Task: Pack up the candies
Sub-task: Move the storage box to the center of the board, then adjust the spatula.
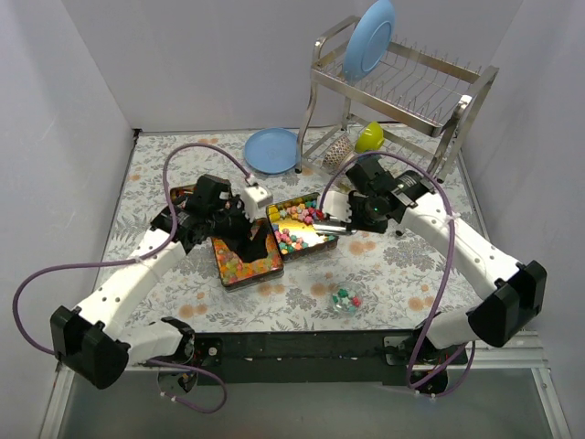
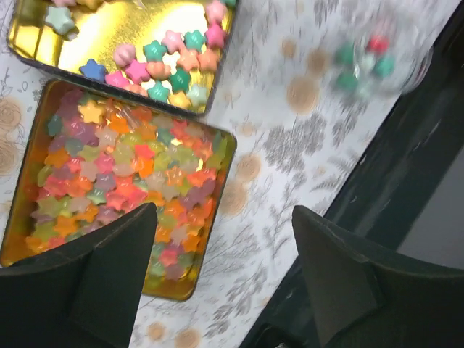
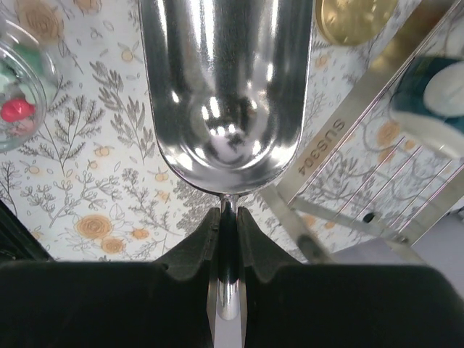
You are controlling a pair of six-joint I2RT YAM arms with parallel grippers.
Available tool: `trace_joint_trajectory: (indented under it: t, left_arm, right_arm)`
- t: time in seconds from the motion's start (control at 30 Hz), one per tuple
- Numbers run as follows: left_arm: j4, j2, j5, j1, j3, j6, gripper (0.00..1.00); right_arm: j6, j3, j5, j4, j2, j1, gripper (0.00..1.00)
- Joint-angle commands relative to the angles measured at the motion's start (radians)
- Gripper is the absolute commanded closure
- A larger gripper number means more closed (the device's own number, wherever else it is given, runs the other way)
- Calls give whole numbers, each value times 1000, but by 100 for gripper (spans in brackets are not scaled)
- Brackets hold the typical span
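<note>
I see left pincer [image 2: 223, 214] wide apart, empty. Candies [image 2: 123, 174] heaped in gold tin [image 2: 233, 145] directly beneath it, more in second tin [image 2: 94, 32] beyond fingertips. Right pincer [image 3: 228, 217] clamps handle of empty scoop [image 3: 221, 94]. Candies look tiny, light, hard, slippery. My judgement: slide scoop under heap, don't pinch singles.

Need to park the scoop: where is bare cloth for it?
Free: the cloth right of the glass bowl, toward the right arm; the back left corner, between the table's blue plate and the wall. Crowded: the middle, with two candy tins and the left gripper; the dish rack at back right.
</note>
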Motion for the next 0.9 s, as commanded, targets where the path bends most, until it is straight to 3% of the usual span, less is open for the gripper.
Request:
trace_joint_trajectory:
  t: [0.0,0.1,0.17,0.5,0.87]
  left_arm:
    - [234,56,311,215,24,-496,26]
    - [500,87,531,318,-46,-771,27]
    - [564,96,577,340,-62,-819,28]
    - [593,162,629,349,-57,-811,31]
    - [619,167,664,344,-128,-778,54]
  right_arm:
    - [-14,151,-64,19,74,70,99]
    - [-7,192,-58,7,118,121,99]
    - [-1,208,-52,9,140,159,99]
    - [55,321,-56,18,206,259,99]
    - [91,466,-102,19,290,274,99]
